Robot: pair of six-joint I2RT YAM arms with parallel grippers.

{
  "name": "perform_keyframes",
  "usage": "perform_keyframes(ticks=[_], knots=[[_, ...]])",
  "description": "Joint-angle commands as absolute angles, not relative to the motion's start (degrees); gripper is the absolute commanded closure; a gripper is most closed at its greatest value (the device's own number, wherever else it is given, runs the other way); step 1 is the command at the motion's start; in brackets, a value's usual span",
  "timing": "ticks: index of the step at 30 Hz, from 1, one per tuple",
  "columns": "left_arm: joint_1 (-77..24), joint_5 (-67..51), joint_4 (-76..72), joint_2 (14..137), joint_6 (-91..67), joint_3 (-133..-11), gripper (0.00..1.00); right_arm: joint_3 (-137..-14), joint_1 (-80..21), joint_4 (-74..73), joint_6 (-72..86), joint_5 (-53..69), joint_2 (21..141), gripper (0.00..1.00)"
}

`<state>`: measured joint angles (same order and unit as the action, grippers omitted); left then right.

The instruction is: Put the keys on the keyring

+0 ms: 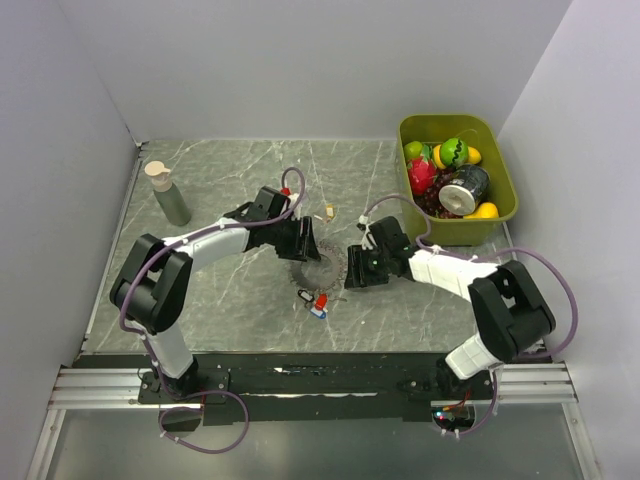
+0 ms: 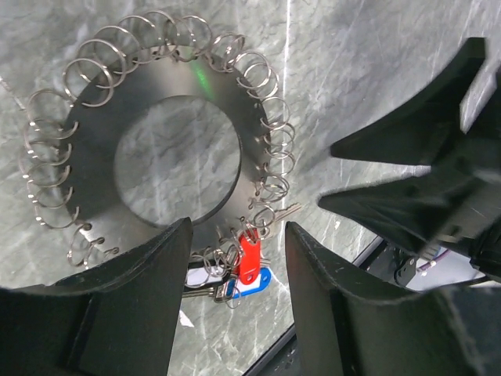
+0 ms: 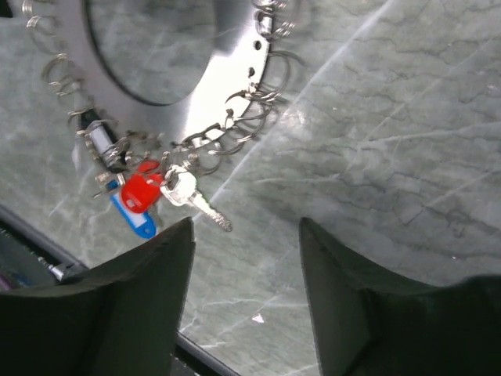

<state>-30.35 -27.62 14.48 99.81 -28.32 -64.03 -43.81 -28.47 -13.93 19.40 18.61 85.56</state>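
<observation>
Grey marbled table [image 1: 230, 170] carries keyring [image 1: 322, 270], bottle [image 1: 168, 195], green bin [image 1: 447, 121].

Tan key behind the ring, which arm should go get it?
Probably the right. The right gripper is open and empty beside the keyring, free to reach the tan key. The left gripper hangs open over the keyring's edge, maybe to steady it.
</observation>
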Motion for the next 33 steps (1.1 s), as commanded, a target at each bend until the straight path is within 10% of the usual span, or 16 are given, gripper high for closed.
perform_keyframes(ticks=[1,5,33], knots=[[-31.2,-28.65,12.22,99.75,-29.27,-66.18,0.44,-47.72,-29.7,-15.46,17.93,14.6,88.77,0.45],[-31.81,-29.0,11.95,101.16,-29.88,-67.5,0.45,-50.35,-31.54,-17.39,17.23,11.87,92.01,0.66],[-31.99,-29.8,12.13,101.6,-30.5,-68.47,0.47,-50.1,-35.42,-8.18,17.31,13.18,95.45,0.57]])
